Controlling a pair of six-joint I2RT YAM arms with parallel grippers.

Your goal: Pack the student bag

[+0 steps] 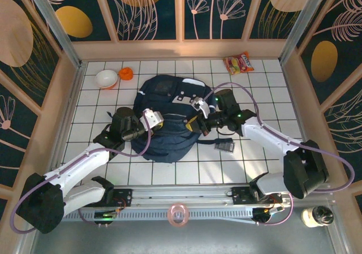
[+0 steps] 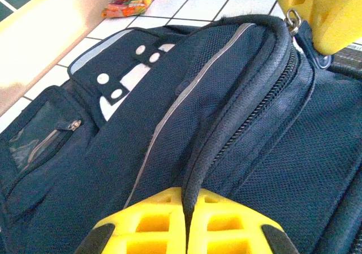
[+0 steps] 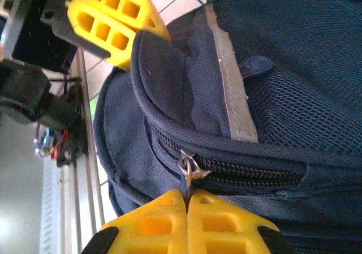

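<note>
L pincer [image 2: 186, 225]: clamped on student bag [image 2: 237, 169] seam
R pincer [image 3: 186, 220]: pinching zip pull [image 3: 189, 169]
progress: prob early, unzipping; snack pack [image 1: 238, 63] outside bag

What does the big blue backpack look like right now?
The student bag is navy woven fabric with a grey stripe, white snaps and a dark zipper. It lies on the white tiled table. The left tool pinches its rim piping; the right tool is shut on the zipper pull.
</note>
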